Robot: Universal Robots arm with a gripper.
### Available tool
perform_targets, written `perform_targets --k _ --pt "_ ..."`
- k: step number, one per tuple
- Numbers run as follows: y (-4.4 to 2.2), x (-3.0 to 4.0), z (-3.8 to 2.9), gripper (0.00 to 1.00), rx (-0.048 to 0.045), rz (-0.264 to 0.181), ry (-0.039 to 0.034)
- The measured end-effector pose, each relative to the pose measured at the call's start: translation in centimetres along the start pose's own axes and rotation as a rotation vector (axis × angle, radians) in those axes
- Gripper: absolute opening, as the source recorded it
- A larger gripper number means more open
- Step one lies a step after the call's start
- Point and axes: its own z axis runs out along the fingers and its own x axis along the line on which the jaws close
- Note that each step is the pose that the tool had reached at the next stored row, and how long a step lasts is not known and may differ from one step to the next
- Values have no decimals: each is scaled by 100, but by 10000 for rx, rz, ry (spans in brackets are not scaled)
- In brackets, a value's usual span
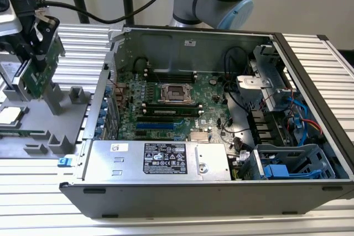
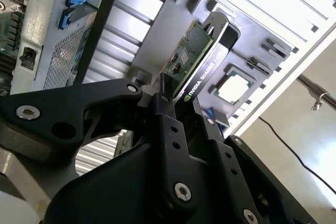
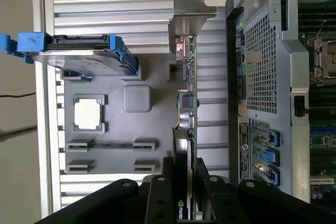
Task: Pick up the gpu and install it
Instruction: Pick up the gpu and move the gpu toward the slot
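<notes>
My black two-fingered gripper point(image 2: 181, 103) is closed tight on the gpu point(image 2: 195, 56), a thin green circuit-board card with a black cooler on one face; the fingers point(image 2: 164, 121) press both faces at one end, and the rest of the card juts out past the fingertips; in the first wrist view the card shows edge-on, its silver metal bracket point(image 3: 188, 22) at the end far from my gripper.

In the exterior view the card point(image 1: 40, 73) hangs below my gripper point(image 1: 37, 45) at that view's left, over the grey moulded parts tray point(image 1: 62, 132); I cannot tell whether its lower edge touches the tray. It is outside the open grey computer case point(image 1: 166, 194), just beside the case's wall; the large green motherboard point(image 1: 213, 84) lies inside; tray and case rest on the ribbed aluminium table point(image 1: 323, 62).
</notes>
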Motion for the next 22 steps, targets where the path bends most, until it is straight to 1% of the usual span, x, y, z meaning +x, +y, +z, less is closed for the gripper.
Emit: perform_targets --k 9,22 --pt "5 0 -96 0 -1 0 -1" --pt "10 0 -212 0 -1 0 -1"
